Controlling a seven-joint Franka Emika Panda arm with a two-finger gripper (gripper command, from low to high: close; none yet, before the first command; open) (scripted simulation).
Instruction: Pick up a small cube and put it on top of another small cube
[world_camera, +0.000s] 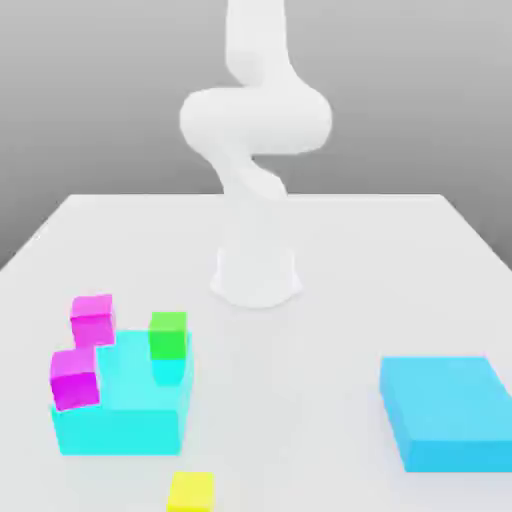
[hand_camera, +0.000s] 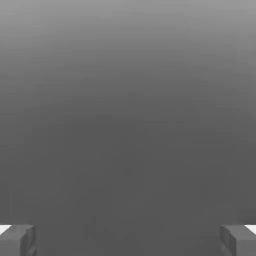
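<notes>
A: Yellow, small, low in the exterior view, just left of centre at the bottom edge: the yellow cube (world_camera: 190, 491). Flat on the white tabletop (world_camera: 330, 330), touching nothing.

B: And the gripper (hand_camera: 128, 240)?

A: Wide apart in the hand view, one fingertip (hand_camera: 17, 240) at each lower corner, nothing between them, plain grey beyond. Held up off the tabletop, judging by the folded white arm (world_camera: 255, 130) rising at upper centre of the exterior view.

B: So which way to the cube?

A: Down the frame from the arm's base (world_camera: 256, 275) and a little left; well apart from it. No long axis to worry about, a cube, sides roughly square to the frame.

B: Neighbours?

A: Just above it in the frame, a cyan block (world_camera: 120, 405), near but not touching. Green cube (world_camera: 168, 335) on that block's upper right, magenta cube (world_camera: 75, 377) at its left edge, a second magenta cube (world_camera: 92, 318) behind at upper left. Flat cyan block (world_camera: 445, 412) far off at lower right.

B: Room to close in?

A: Open tabletop left and right of the cube, probably enough for a grasp across those sides. Tabletop edge below the cube cut off by the frame, so margin there hard to judge.

B: Risk?

A: Likely only a brush against the nearer cyan block.
</notes>
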